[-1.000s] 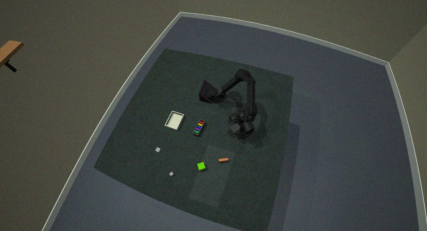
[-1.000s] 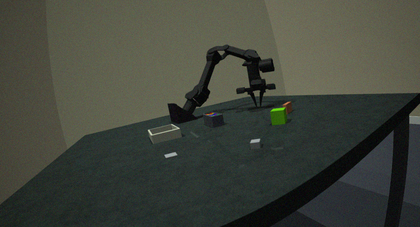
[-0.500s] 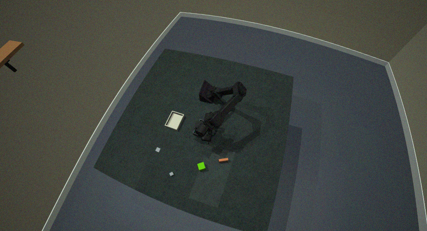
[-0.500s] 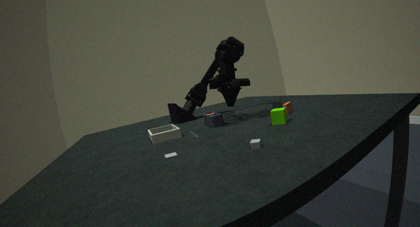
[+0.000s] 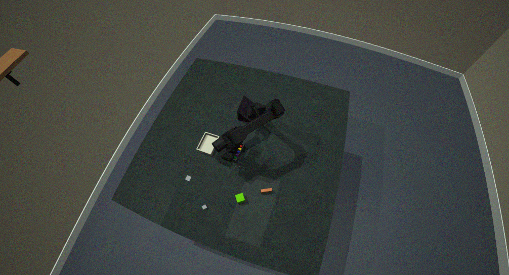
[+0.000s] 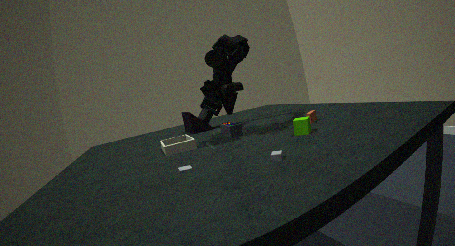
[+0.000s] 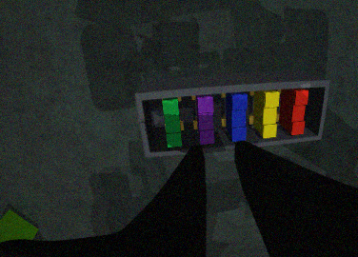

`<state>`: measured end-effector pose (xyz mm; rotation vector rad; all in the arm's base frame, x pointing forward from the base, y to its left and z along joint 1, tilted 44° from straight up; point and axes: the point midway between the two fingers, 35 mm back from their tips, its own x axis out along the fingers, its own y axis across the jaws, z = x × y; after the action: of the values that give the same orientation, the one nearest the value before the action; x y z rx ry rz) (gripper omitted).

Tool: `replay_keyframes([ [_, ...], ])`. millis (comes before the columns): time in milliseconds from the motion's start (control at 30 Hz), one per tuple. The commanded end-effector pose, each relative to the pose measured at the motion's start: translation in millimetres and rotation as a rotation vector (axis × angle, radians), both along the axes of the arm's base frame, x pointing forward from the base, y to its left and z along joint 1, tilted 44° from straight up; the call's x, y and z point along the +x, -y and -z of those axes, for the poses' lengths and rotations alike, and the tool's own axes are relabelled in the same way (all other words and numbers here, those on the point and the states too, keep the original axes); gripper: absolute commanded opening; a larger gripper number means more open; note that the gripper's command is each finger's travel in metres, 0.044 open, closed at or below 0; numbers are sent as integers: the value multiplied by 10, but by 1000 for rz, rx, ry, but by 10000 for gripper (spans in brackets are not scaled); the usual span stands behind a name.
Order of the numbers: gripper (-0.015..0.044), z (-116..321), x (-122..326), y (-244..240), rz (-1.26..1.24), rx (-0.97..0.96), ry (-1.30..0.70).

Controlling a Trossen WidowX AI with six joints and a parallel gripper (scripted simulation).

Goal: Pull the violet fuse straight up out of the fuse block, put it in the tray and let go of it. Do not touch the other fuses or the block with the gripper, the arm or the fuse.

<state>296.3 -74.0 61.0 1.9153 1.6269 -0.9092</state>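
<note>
The dark fuse block (image 7: 267,87) (image 6: 230,131) stands on the table. In the wrist view the violet fuse (image 7: 206,121) sits upright in it, between the green fuse (image 7: 172,123) and the blue fuse (image 7: 239,117). My gripper (image 7: 217,152) (image 6: 229,113) is slightly open with nothing between the fingers. It points down above the block; in the wrist view its tips show at the block's lower rim, the gap between the violet and blue columns. The cream tray (image 5: 208,145) (image 6: 181,147) stands beside the block, empty where visible; the arm hides its right corner in the top view.
A yellow fuse (image 7: 266,114) and a red fuse (image 7: 296,112) fill the block's right part in the wrist view. A green cube (image 5: 240,197) (image 6: 301,126), an orange bar (image 5: 266,190) (image 6: 312,116) and two small pale pieces (image 5: 188,178) (image 5: 204,207) lie farther off.
</note>
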Motion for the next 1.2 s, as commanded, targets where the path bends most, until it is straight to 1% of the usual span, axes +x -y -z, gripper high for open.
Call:
replay_keyframes([
  [0,74,41,4,-12,5,7,-4],
  [1167,74,228,29,-194,5,8,-3],
])
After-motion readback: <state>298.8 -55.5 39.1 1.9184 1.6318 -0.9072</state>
